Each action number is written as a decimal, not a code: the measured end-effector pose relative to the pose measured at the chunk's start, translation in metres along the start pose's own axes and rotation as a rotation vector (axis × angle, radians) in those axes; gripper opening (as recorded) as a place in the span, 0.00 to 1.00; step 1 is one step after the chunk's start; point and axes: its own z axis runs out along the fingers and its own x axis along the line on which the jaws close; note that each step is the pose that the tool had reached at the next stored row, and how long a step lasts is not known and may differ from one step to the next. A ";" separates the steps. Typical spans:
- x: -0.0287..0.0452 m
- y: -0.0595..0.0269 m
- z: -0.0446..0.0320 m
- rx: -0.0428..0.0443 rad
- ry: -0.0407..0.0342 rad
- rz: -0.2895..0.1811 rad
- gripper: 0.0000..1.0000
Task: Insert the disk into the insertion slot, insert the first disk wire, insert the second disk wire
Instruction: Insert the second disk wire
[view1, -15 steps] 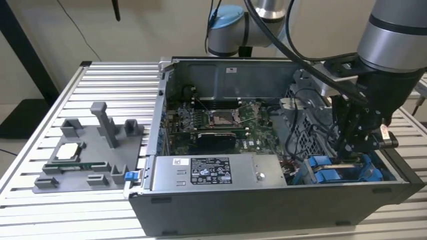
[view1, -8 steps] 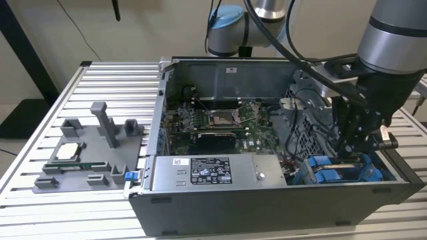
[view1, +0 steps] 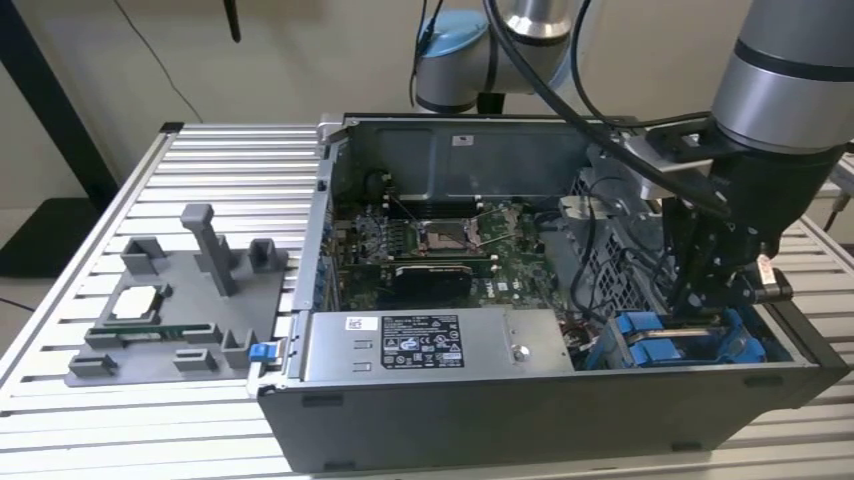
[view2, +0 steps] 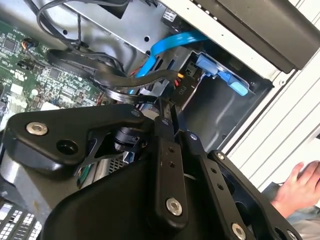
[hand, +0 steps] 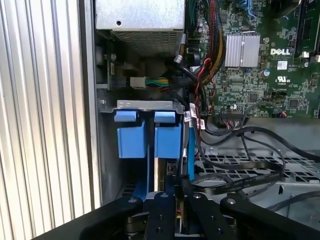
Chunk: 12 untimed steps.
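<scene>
The black two-fingered hand (view1: 703, 300) hangs down inside the open grey computer case (view1: 534, 400) at its corner toward the exterior view's right, directly over the blue plastic carrier frame of the disk (view1: 681, 340), which already sits in the grey metal insertion slot with blue rails (hand: 145, 131). In both wrist views its fingers (hand: 172, 197) are pinched narrow, nearly together, seemingly on a small dark connector, though what they hold I cannot tell for sure. The flat blue ribbon wire (view2: 167, 47) runs lengthwise toward the disk's connector edge just ahead of the fingertips.
</scene>
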 end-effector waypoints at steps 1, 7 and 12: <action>0.0000 0.0001 0.0012 0.0000 0.0014 0.000 0.00; 0.0005 -0.0012 -0.0112 -0.0011 0.0003 0.001 1.00; 0.0013 -0.0034 -0.0302 -0.0014 0.0003 0.002 1.00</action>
